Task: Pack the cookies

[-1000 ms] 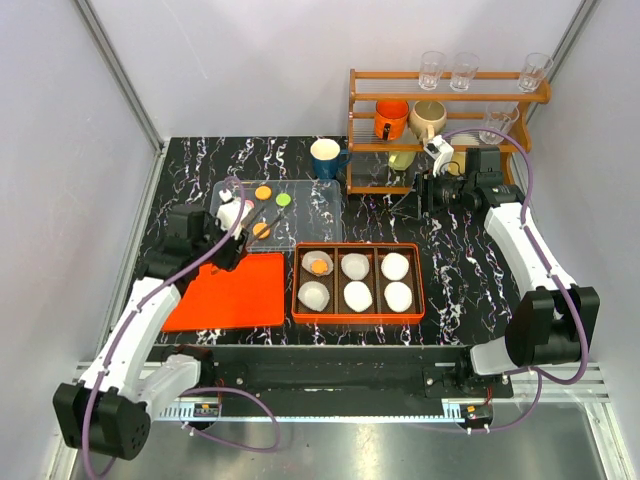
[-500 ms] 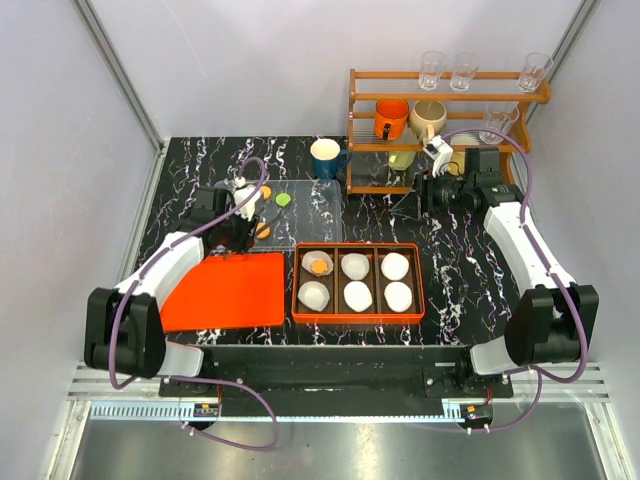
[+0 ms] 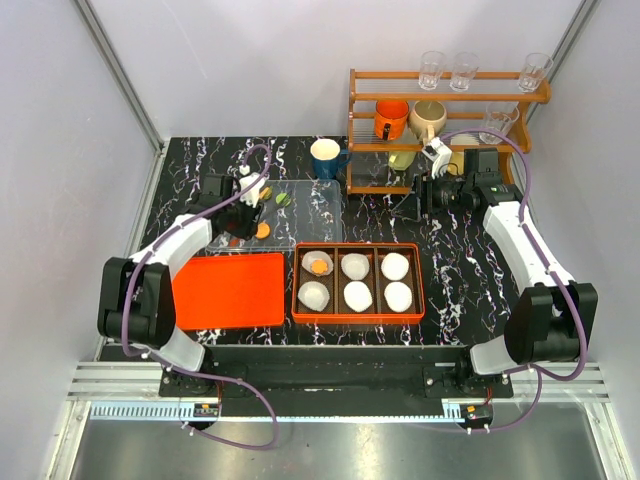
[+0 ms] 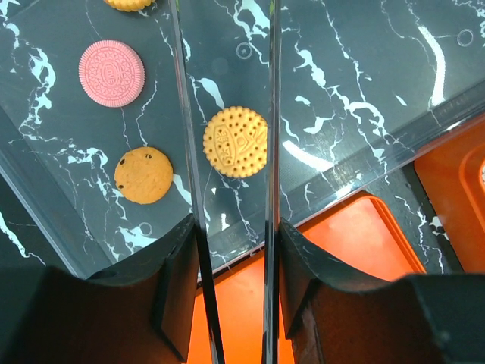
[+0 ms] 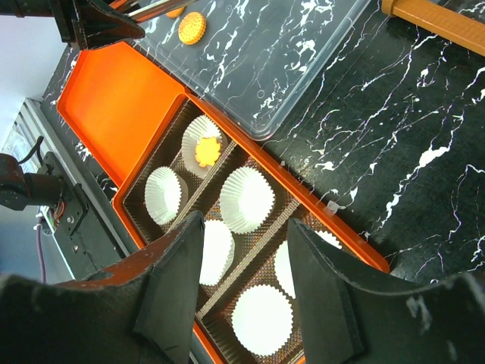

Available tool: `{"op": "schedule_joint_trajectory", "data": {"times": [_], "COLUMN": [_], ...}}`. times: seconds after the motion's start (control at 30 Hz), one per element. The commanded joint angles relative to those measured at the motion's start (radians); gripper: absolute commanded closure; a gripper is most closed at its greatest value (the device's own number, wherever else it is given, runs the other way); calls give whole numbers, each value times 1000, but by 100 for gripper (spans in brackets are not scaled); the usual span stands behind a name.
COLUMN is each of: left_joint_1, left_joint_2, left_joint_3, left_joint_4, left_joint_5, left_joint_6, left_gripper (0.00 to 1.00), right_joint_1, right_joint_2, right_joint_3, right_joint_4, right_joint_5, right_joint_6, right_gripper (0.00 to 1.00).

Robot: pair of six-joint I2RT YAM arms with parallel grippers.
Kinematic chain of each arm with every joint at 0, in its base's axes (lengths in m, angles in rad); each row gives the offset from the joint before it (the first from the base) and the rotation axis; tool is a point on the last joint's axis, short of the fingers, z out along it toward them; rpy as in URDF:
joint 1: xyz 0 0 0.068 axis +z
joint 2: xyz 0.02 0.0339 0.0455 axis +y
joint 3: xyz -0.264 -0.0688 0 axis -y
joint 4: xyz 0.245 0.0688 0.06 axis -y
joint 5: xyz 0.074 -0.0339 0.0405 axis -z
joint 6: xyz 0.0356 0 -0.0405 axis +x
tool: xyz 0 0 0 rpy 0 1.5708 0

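Left tool (image 4: 224,30) noted spread, nothing held, over clear tray (image 4: 364,91) toward counter's far-left corner. Yellow cookie (image 4: 235,142) seen flat between its two fingers, touching neither; left arm judged nearer. Right tool (image 5: 244,227) spread, empty, far-right.

A lab test cell: plain white panel walls (image 3: 250,60), aluminium frame rail (image 3: 300,395), staged marble tabletop (image 3: 460,270).

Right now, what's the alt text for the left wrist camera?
A yellow cookie lies on a clear tray between two thin open fingers. A pink cookie and a brown chip cookie lie outside them.
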Motion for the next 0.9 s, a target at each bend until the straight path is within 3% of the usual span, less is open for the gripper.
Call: {"op": "schedule_joint_trajectory", "data": {"times": [0.0,0.87], "left_joint_1": [12,38], "left_joint_2": [27,106], "left_joint_3": [73,118], "left_joint_4": [34,-32], "left_joint_5": [19,97], "left_joint_6": [-13,-24], "left_gripper": [55,54], "right_joint_1": [-4,-4], "right_joint_2": [4,5], "right_joint_3": [6,7], "right_joint_4": [1,1], "right_joint_5": [-18,-21], "right_joint_6": [-19,-21], "right_gripper": [43,44]}}
